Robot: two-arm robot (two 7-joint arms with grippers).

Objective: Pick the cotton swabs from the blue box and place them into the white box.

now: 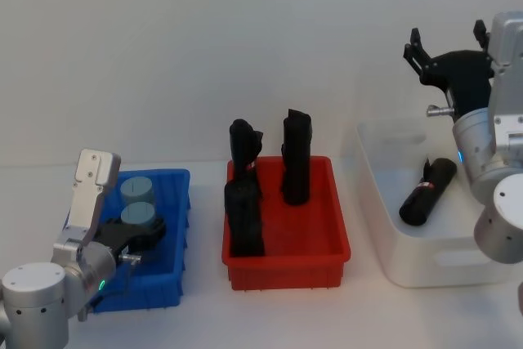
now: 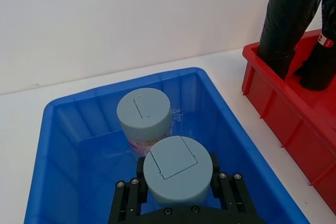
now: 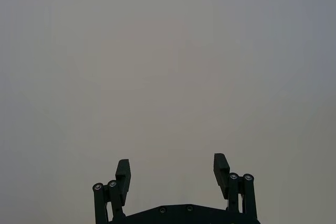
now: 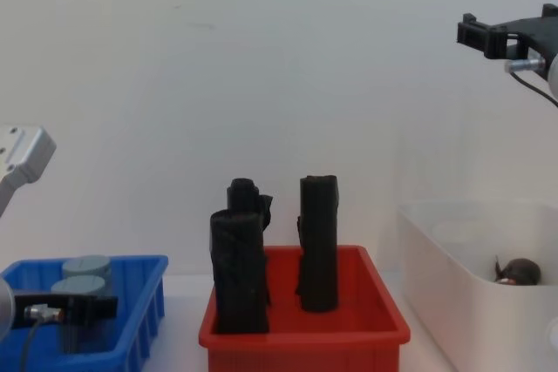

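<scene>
Two cotton swabs tubs with pale blue-grey lids stand in the blue box at the left. My left gripper reaches into that box, its black fingers pressed against both sides of the nearer tub. The farther tub stands free just behind it. At the right sits the white box. High above it my right gripper hangs open and holds nothing.
A red bin stands between the two boxes, holding three upright black rolls. Another black roll lies inside the white box. A white wall runs close behind the table.
</scene>
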